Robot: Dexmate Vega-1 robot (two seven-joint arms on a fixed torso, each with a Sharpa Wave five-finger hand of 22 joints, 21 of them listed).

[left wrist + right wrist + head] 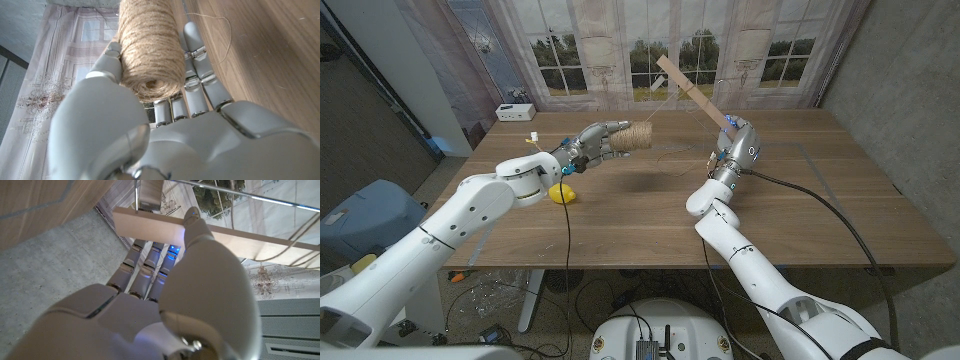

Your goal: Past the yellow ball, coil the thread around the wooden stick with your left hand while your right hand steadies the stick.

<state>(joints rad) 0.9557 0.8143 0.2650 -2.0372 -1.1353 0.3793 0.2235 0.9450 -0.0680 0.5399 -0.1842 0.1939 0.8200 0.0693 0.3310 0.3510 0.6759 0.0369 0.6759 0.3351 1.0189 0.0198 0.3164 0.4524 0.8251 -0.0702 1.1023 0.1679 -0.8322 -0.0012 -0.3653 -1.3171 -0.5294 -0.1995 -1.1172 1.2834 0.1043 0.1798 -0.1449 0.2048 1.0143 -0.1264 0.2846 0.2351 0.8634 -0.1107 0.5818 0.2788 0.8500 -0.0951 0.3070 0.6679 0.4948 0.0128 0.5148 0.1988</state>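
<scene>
Left hand (592, 143) is raised over the bench (650, 215), gray metal fingers wrapped around a fat spool of twine (638, 136), rough tan jute wound in tight turns; left wrist view shows the spool (150, 47) mostly from the side, cylindrical with a fuzzy coiled face, thumb on one side and fingers (195, 60) on the other. A thin loose strand of thread (225, 35) loops over the wood surface in that view. In the head view a fine thread (672, 100) runs from the spool up toward the wooden stick (695, 92). The stick is a flat, pale, smooth slat, tilted, its upper end up-left against the window backdrop, its lower end in the right hand (738, 140). Right hand clasps the stick, held above the bench's right half; right wrist view shows the slat (150, 226) crossing the fingers with the thumb (197, 227) pressed on it. Yellow ball (561, 193), small, smooth and oval, sits on the bench just beside the left forearm, nearer the robot than the spool. Bench is a dark brown wood-grain top, rectangular. A small white box (515, 110) sits at the far left corner.
</scene>
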